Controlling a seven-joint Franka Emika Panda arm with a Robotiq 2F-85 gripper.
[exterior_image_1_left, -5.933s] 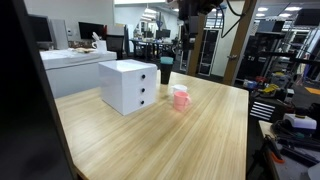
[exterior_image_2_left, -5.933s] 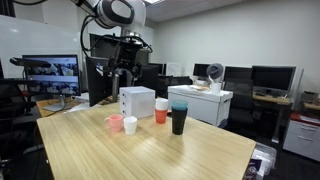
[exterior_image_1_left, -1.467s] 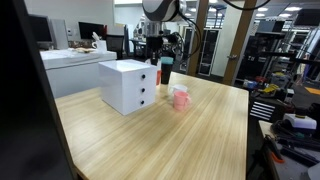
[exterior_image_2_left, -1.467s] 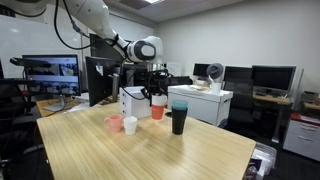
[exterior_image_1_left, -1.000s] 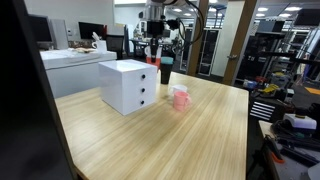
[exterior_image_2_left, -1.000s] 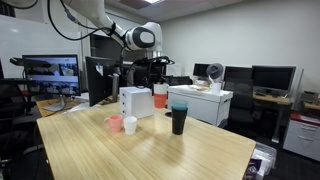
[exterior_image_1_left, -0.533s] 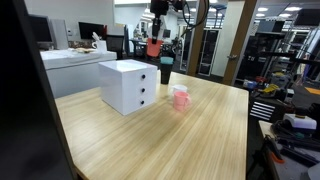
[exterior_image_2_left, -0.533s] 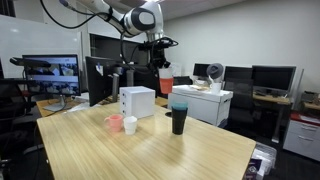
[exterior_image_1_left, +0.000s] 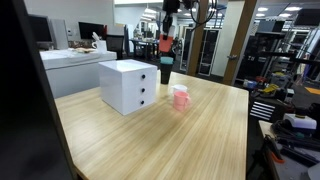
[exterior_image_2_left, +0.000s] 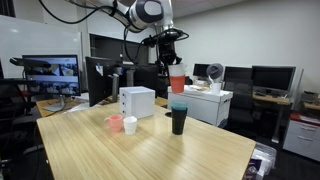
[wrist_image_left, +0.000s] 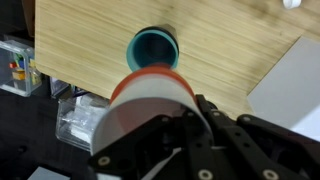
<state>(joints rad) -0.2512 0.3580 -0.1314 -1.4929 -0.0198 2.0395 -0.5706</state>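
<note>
My gripper (exterior_image_2_left: 174, 68) is shut on the rim of an orange cup with a white upper half (exterior_image_2_left: 177, 81), holding it in the air. In both exterior views the cup (exterior_image_1_left: 166, 46) hangs above a tall black cup with a teal rim (exterior_image_2_left: 179, 118), which stands on the wooden table (exterior_image_2_left: 190, 150). The wrist view looks down past the held cup (wrist_image_left: 150, 105) into the teal-rimmed cup (wrist_image_left: 153, 47) below. My gripper (wrist_image_left: 178, 118) has one finger inside the cup wall and one outside.
A white three-drawer box (exterior_image_1_left: 128, 86) stands on the table beside the black cup (exterior_image_1_left: 165, 71). A pink cup (exterior_image_2_left: 114, 123) and a small white cup (exterior_image_2_left: 130, 125) sit near it. Desks, monitors and shelving surround the table.
The gripper has lifted the orange cup from the table beside the box and carried it up and sideways to above the black cup.
</note>
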